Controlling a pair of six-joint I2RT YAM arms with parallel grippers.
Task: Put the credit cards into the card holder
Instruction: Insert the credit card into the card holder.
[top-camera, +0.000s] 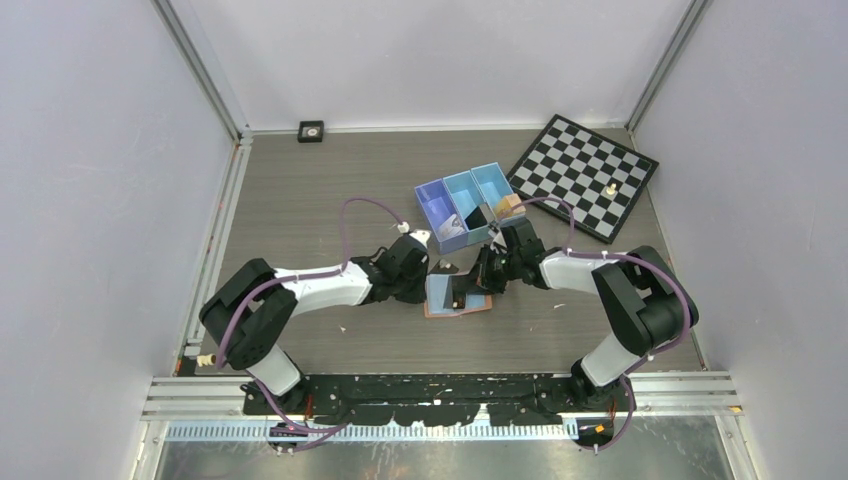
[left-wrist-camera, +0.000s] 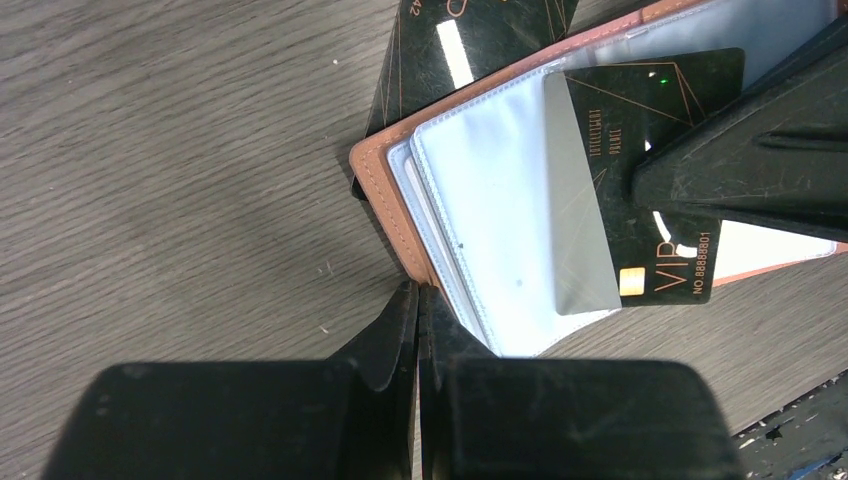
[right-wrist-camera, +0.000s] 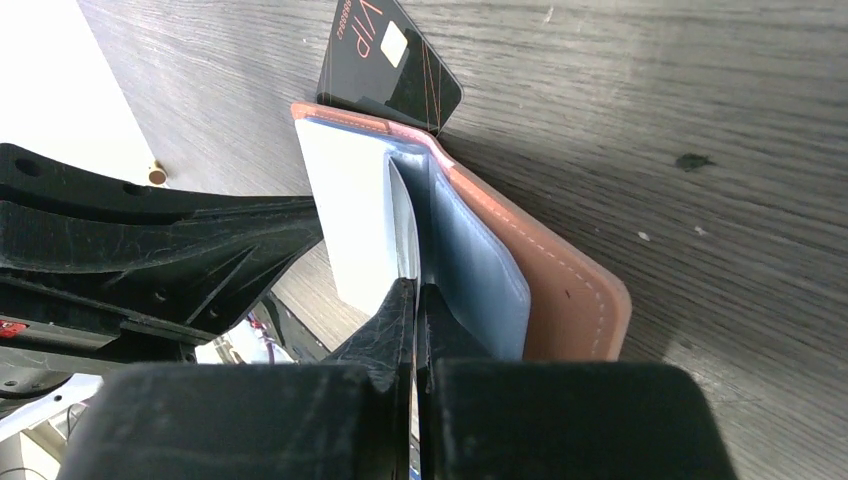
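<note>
The card holder (top-camera: 470, 305) lies open on the table between both arms, its clear sleeves and light blue lining (right-wrist-camera: 480, 270) raised. My left gripper (left-wrist-camera: 417, 295) is shut on the left edge of its tan cover (left-wrist-camera: 385, 200) and sleeves. My right gripper (right-wrist-camera: 415, 292) is shut on a black credit card (left-wrist-camera: 640, 110) that sits partly inside a clear sleeve; one of its fingers (left-wrist-camera: 740, 170) covers the card's outer end. A second black card (left-wrist-camera: 460, 40) lies flat under the holder's far edge, and it also shows in the right wrist view (right-wrist-camera: 390, 60).
A blue three-compartment bin (top-camera: 465, 205) stands just behind the holder, with a tan block (top-camera: 511, 205) in its right end. A chessboard (top-camera: 585, 175) with one small piece lies at the back right. A small black square object (top-camera: 311, 131) sits by the back wall.
</note>
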